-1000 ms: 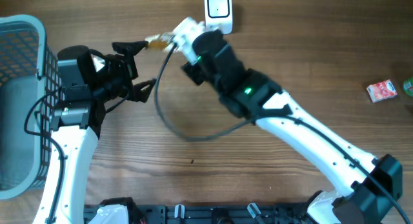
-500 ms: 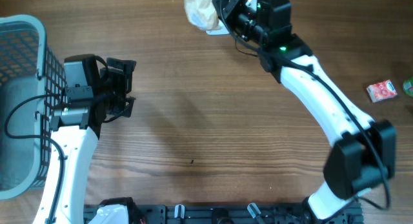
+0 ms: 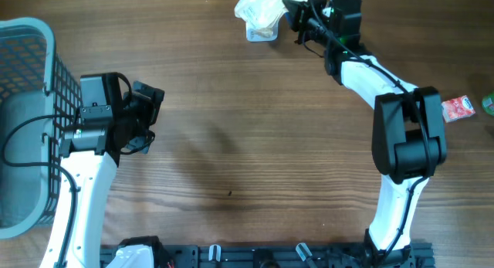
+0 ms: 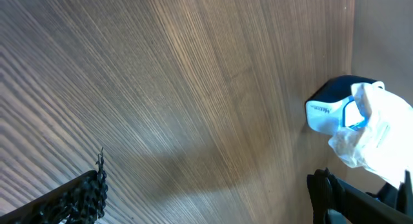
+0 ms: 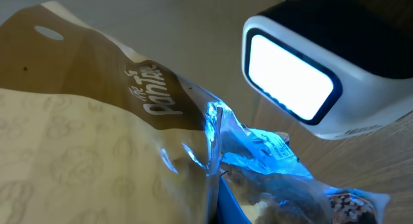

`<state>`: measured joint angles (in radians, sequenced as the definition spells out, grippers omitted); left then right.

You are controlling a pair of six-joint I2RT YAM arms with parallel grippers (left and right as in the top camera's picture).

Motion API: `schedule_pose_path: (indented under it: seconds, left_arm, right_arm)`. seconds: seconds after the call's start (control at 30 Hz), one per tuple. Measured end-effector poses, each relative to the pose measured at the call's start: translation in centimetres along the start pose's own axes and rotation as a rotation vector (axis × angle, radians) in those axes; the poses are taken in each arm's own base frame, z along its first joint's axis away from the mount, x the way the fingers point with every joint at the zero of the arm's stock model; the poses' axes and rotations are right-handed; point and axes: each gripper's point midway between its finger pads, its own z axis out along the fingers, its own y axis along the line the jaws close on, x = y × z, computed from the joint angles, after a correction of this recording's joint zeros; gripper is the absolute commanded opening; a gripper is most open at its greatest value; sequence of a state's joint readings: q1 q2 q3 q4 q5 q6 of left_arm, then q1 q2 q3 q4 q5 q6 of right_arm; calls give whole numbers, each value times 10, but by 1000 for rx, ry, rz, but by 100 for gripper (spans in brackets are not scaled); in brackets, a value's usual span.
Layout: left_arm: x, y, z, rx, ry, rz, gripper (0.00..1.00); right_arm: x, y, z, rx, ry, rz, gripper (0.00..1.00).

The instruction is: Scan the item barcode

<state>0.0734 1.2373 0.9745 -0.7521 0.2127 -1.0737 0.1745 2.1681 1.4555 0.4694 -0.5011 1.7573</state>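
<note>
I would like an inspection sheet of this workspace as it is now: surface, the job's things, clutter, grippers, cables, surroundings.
Surface: wooden table, brown grain.
Job's things: white scanner at the far edge, window lit; crumpled bag held close in front of it.
Clutter: red packet near the right edge; grey-blue basket at the left.
Grippers: left gripper, jaws open, holding nothing; right gripper, jaws shut on the bag.
Cables: black cable looped beside the left arm, over the basket.
Surroundings: plain grey floor seen beyond the table.
</note>
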Motion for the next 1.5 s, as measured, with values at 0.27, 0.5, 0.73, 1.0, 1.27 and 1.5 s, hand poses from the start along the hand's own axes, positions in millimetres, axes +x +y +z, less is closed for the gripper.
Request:
schedule_pose_path:
  seconds: [0.27,0.5,0.73,1.0,1.27,1.5]
  left_arm:
    - [-4,3,0,-17,-22,-1,100]
    - [-12,19,-1,-93,-77,-4,100]
    - [-14,21,-2,-99,-89,-4,100]
    - [-14,21,-2,-101,-93,-4,100]
    - [-14,21,-2,-101,-92,-4,100]
    - [-9,25,-2,-116,-60,59,100]
  right_arm:
    - [3,64,-27,-217,111,-153,5]
    - [-99,55,-133,113,-193,-234,5]
    - [-222,5,-317,431,-599,-171,5]
    - [-255,-9,-364,652,-791,-339,86]
    - [-218,60,-406,626,-939,-477,100]
    - [-109,147,-459,455,-1035,-613,100]
